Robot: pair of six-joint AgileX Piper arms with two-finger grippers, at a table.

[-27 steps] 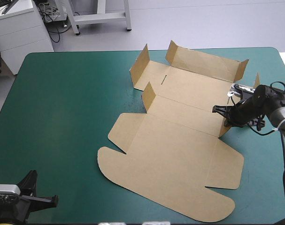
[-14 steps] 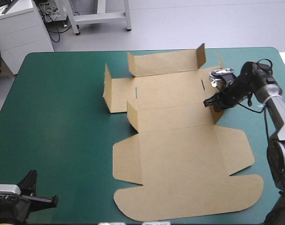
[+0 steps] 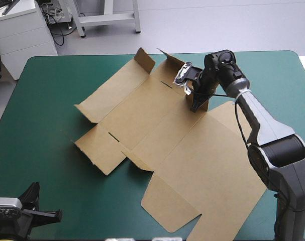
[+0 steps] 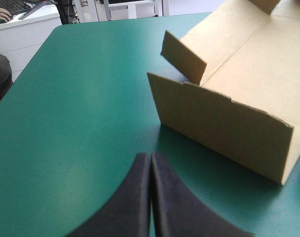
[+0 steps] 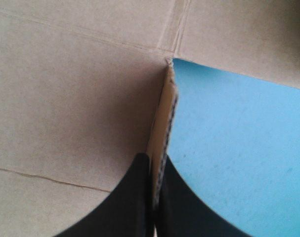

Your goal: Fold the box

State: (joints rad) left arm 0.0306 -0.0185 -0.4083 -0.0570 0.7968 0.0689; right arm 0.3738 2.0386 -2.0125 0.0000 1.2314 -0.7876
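Box (image 3: 157, 128), a cut sheet of brown board, lies spread slantwise over the teal-green table (image 3: 46, 105). It runs from the far middle toward the near right corner, where its broad lid panel meets the picture's edge. The high view alone gives this whole outline. It shows two short slits in the panels, small flaps tipped up at the far end, and more flaps at the end toward the table's left.

The right gripper (image 3: 196, 104) reaches over the far right part of the sheet and is clamped on a small upright flap there. From above, the black fingers mostly hide the pinch. The right wrist view makes it plain: the right gripper (image 5: 156, 163) has its fingers all but together with the flap's raw edge standing between them. The box (image 5: 65, 98) fills one side with creased panel, and bare table (image 5: 238, 148) fills the other.

The left gripper (image 3: 57, 215) sits at the near left corner, well apart from the sheet. In its own view the left gripper (image 4: 150, 158) is closed to a point on nothing. Ahead of it across the bare table (image 4: 65, 98), the box (image 4: 224, 123) shows a raised end wall with a tilted flap behind it. Neither stands out in the high view.
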